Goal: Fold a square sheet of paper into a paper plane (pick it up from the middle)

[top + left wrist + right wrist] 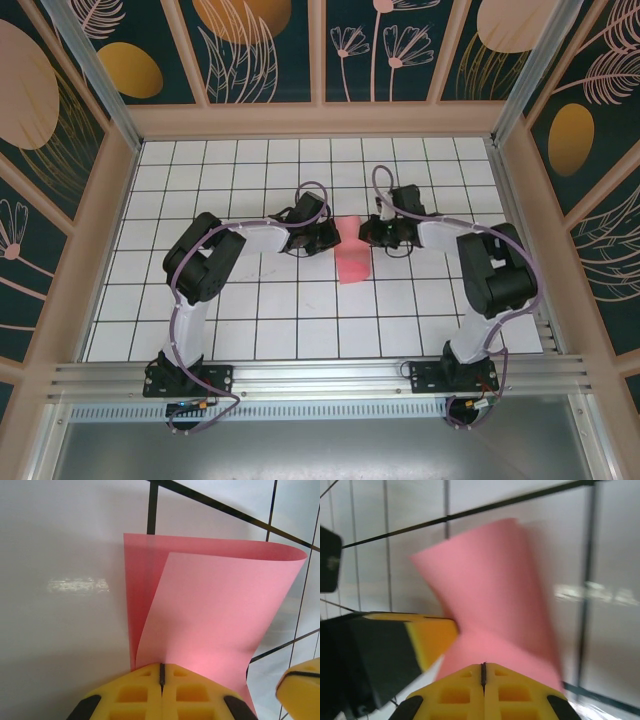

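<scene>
- Your left gripper [161, 676] is pinching one edge of the square sheet of paper [215, 615], which is curled over on itself.
- Your right gripper [483, 675] is shut but empty, just off the opposite edge.
- The sheet sits mid-table [250, 320], between both grippers.

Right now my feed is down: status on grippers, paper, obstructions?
Left gripper shut on the pink sheet. Right gripper shut but empty. Sheet curled over between them. No obstruction seen.

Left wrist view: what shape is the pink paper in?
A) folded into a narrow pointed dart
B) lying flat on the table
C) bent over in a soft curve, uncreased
C: the paper rolls over in a rounded bend at its far end, pinched near the camera by the shut left end effector.
</scene>
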`<act>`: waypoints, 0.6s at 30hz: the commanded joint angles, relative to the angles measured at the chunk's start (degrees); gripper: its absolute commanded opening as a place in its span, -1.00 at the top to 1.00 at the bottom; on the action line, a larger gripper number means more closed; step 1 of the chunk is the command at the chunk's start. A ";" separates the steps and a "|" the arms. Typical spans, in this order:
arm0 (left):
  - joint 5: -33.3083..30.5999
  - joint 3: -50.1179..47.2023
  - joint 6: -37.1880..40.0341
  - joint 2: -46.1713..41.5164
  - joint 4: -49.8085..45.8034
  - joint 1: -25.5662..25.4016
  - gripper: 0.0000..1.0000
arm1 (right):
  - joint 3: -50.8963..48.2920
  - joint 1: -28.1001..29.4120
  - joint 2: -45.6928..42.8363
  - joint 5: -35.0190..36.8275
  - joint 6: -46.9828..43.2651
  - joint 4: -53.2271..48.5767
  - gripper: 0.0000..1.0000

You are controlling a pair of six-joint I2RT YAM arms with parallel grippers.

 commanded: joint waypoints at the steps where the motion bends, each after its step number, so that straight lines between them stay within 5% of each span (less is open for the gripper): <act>1: -6.81 -3.64 0.27 5.50 -11.65 0.25 1.00 | 3.18 1.20 4.73 -0.80 1.61 1.88 0.97; 9: -6.39 -4.14 0.17 5.54 -11.75 0.21 1.00 | 2.14 -2.46 8.36 2.06 2.56 2.54 1.00; 18: -6.27 -4.87 0.14 5.41 -11.29 0.24 1.00 | 0.84 -6.44 2.44 4.29 4.99 3.72 0.99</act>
